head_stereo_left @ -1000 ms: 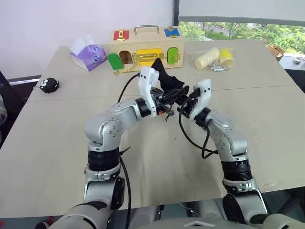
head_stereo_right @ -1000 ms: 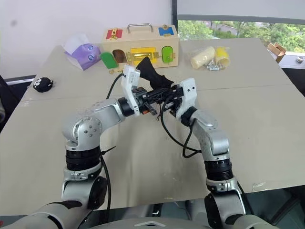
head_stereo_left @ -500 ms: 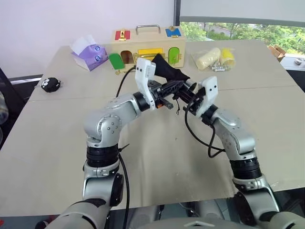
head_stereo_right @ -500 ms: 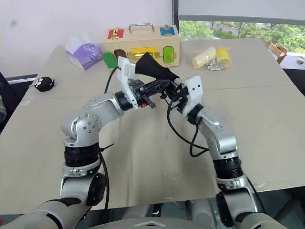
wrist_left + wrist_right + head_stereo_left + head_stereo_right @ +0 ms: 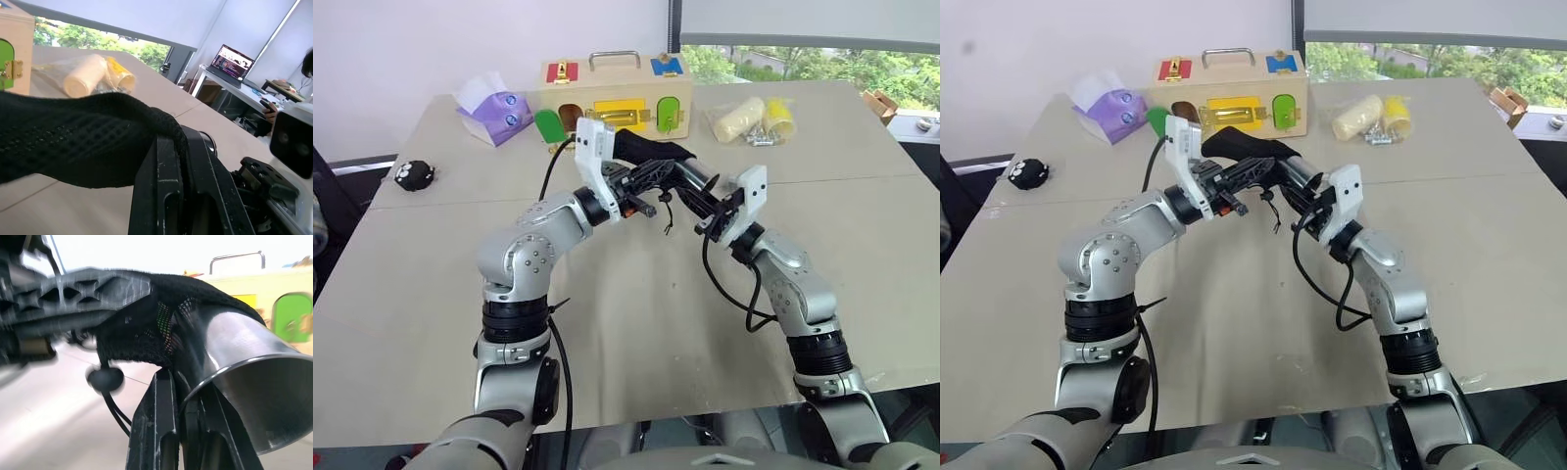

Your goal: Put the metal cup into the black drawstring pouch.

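- Against a second ago, the grippers have moved further apart; the black drawstring pouch (image 5: 651,157), then bunched into a peak, now lies drawn out flatter between the two grippers.
- The left gripper (image 5: 651,184) is clamped shut on the pouch's fabric edge, seen close up in the left wrist view, where the mesh cloth drapes over its closed fingers (image 5: 164,196).
- The metal cup (image 5: 244,382) sits partway inside the pouch, its closed end under the fabric, its open rim poking out toward the right wrist camera.
- The right gripper (image 5: 710,206) is closed on the cup's rim, one finger inside, one outside.
- The cord's toggle (image 5: 103,378) dangles below the pouch.
- How deep the cup reaches is hidden by the cloth.
- Off to the right on the table (image 5: 862,196), wrapped yellow rolls (image 5: 752,117) lie untouched.
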You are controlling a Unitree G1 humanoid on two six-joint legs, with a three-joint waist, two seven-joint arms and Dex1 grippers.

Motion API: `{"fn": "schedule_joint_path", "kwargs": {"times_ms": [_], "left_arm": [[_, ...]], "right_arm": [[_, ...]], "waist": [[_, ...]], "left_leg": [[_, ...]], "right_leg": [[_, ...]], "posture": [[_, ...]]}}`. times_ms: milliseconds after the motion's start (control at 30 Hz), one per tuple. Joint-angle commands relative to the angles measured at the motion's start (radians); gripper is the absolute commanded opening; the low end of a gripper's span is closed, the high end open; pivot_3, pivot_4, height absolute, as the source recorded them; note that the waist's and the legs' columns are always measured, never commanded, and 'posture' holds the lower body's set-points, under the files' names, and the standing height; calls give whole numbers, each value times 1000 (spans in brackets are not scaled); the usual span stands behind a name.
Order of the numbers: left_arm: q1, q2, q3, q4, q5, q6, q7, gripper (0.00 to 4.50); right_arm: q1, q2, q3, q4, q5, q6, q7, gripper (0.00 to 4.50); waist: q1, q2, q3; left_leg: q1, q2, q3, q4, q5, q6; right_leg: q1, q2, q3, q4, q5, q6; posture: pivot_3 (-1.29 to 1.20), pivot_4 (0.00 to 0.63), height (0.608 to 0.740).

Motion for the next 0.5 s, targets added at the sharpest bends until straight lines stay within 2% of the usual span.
{"fn": "schedule_joint_path", "kwargs": {"times_ms": [33,133,300,500], "left_arm": [[18,18,32,-85,-92,8,-49,0],[42,25,27,-116,-161,39,-77,0],[59,40,26,-128,-217,57,-77,0],[67,50,26,-130,-240,48,-68,0]], "right_arm": [[-25,36,-141,-39,164,122,-100,19],[-51,76,-181,-45,287,211,-142,19],[-82,88,-205,-30,387,271,-172,19],[-109,78,-206,27,340,211,-206,19]], "waist": [[-1,0,0],[-3,0,0],[-2,0,0],[-2,0,0]], "left_leg": [[0,0,0,0,0,0],[0,0,0,0,0,0],[0,0,0,0,0,0],[0,0,0,0,0,0]], "right_leg": [[0,0,0,0,0,0],[0,0,0,0,0,0],[0,0,0,0,0,0],[0,0,0,0,0,0]], "posture": [[0,150,740],[0,150,740],[0,150,740],[0,150,740]]}}
